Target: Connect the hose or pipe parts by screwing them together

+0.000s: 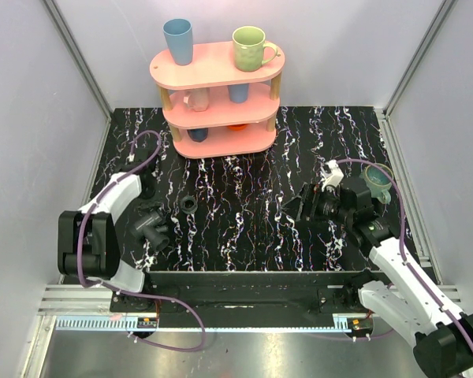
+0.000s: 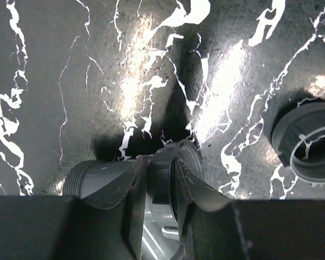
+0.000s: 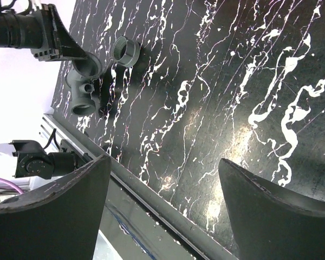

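Nearest, left claw point(image 2: 159, 168): clenched on the collar of the T-shaped fitting point(image 2: 89, 176), which lies by the counter point(image 1: 252, 236) at its near-left edge (lower body cut off by the fingers). Loose ring point(image 1: 189, 203): just beyond, apart from it. Right claw point(image 3: 163, 165): released, empty, over bare counter mid-right. Pink shelf point(image 1: 213, 69): far edge, carrying cups point(image 1: 178, 39); lower tiers partly hidden.
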Motion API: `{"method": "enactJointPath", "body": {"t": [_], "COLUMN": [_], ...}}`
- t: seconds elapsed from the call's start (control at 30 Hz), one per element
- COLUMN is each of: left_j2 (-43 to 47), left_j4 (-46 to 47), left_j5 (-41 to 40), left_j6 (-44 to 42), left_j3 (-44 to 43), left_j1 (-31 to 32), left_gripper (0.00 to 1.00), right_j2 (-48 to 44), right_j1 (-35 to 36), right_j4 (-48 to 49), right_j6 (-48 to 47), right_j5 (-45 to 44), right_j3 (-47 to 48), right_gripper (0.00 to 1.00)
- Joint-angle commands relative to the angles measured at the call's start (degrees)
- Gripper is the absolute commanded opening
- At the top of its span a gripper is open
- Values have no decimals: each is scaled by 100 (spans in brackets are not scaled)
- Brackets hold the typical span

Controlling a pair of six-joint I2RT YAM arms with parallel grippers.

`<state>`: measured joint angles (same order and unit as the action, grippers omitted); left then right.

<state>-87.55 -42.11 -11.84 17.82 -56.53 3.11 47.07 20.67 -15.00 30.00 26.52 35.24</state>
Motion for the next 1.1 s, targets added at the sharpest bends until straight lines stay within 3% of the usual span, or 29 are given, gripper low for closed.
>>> {"method": "enactJointPath", "body": {"t": [0.0, 0.23, 0.37, 0.53, 0.63, 0.67, 0.77, 0.87, 1.0, 1.07], "left_j2": [641, 1275, 1530, 1899, 2048, 2092, 2189, 2076, 1847, 1995], "left_j4": [-52, 88, 54, -561, -711, -659, -63, 755, 933, 932], "left_j5": [259, 1068, 1280, 1034, 1550, 2101, 2772, 3011, 2688, 2172], "left_j6": [19, 98, 265, 625, 661, 661, 836, 1082, 1074, 978], "left_j3": [133, 520, 521, -146, -481, -568, -578, -508, -631, -570], "left_j1": [40, 277, 768, 1533, 1841, 1920, 2412, 2852, 2940, 2940], "left_gripper": [23, 0, 0, 0, 0, 0, 0, 0, 0, 8], "right_j2": [-198, -216, -224, -163, -93, -93, -241, -330, -242, -146], "right_j1": [-10, -10, -10, -10, -10, -10, -10, -10, -10, -10], "right_j4": [-195, -29, 68, 24, 24, 33, 24, -2, -29, -38], "right_j6": [-196, -21, 85, 103, 164, 173, 199, 138, 138, 155], "right_j5": [-95, -60, -33, 28, 133, 160, 117, -129, -183, -174], "right_j3": [237, 123, 53, 184, 325, 360, 431, 387, 308, 273], "right_gripper": [90, 91, 90, 90, 90, 90, 90, 91, 90, 90]}}
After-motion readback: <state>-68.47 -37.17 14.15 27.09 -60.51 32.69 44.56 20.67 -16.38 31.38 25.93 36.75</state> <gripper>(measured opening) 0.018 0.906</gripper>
